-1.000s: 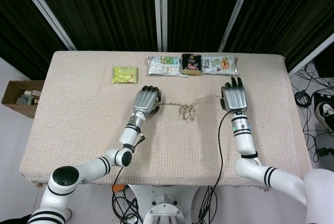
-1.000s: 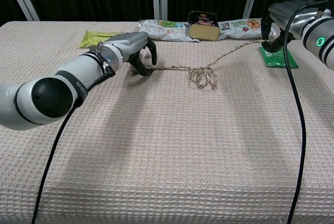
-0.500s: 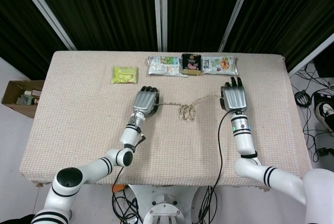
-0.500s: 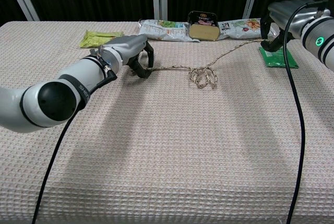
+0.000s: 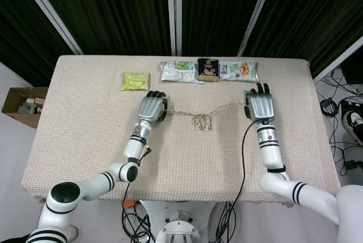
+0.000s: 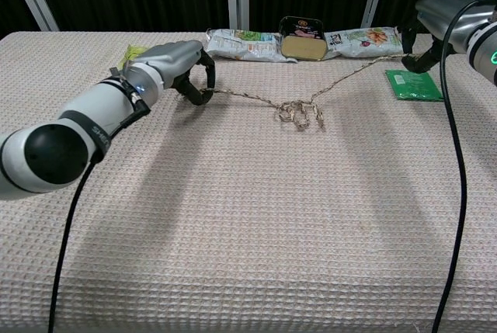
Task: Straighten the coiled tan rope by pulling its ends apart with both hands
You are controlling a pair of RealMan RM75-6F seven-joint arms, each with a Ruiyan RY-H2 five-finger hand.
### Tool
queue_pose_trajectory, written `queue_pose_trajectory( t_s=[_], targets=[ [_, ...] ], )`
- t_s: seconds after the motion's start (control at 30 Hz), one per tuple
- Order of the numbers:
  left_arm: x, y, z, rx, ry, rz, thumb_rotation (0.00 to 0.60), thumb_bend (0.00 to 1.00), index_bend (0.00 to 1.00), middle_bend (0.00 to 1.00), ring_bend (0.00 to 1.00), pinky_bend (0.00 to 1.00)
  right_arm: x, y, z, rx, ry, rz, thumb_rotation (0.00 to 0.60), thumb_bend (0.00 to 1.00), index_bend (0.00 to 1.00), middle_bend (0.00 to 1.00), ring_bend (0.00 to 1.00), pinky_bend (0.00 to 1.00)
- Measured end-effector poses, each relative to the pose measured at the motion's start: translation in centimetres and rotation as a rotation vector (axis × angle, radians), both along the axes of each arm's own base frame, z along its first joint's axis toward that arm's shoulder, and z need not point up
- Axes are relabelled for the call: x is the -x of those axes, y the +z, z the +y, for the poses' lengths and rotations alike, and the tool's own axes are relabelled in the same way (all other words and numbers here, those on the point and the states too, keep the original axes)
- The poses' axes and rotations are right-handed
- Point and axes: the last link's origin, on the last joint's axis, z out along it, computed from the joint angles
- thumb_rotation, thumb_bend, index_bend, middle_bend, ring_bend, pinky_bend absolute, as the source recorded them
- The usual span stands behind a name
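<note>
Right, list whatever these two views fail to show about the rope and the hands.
- Left end of the coiled tan rope: hidden under the left hand in head view, behind its curled fingers in chest view.
- Right hand: cut by the frame edge in chest view; its grip is covered from above.

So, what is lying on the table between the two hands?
Only the tan rope spans from the left hand to the right hand, its tangle midway; the chest view shows it best.

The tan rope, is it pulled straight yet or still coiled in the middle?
Still coiled: the tan rope keeps a tangle of loops at its middle, between the left hand and right hand.
</note>
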Motion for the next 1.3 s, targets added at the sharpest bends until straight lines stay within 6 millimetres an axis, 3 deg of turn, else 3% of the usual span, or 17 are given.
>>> queue_pose_trajectory(
  t_s=[0.1, 0.3, 0.5, 0.7, 1.3],
  targets=[
    [1.9, 1.7, -0.5, -0.033, 0.010, -0.018, 0.600, 0.54, 0.61, 0.23, 0.13, 0.14, 0.8, 1.2, 0.4, 0.017, -0.003, -0.010, 0.600, 0.53, 0.67, 0.38, 0.11, 0.15],
    [9.1, 7.0, -2.9, -0.124, 0.101, -0.036, 0.600, 0.54, 0.61, 0.23, 0.13, 0.14, 3.5, 4.0, 2.0, 0.050, -0.044, -0.058, 0.600, 0.53, 0.67, 0.38, 0.11, 0.14],
    [14.9, 10.4, -5.0, -0.170, 0.190, -0.011, 0.600, 0.53, 0.61, 0.23, 0.13, 0.14, 6.4, 5.4, 4.2, 0.064, -0.091, -0.090, 0.600, 0.53, 0.67, 0.37, 0.11, 0.15],
    [17.3, 11.5, -5.6, -0.171, 0.233, 0.021, 0.600, 0.54, 0.61, 0.23, 0.13, 0.14, 8.3, 5.5, 5.2, 0.064, -0.121, -0.090, 0.600, 0.53, 0.67, 0.36, 0.11, 0.15],
    [21.3, 12.8, -6.1, -0.166, 0.331, 0.049, 0.600, 0.54, 0.61, 0.23, 0.13, 0.14, 11.1, 4.6, 5.3, 0.068, -0.169, -0.058, 0.600, 0.53, 0.68, 0.36, 0.11, 0.15]
  ],
)
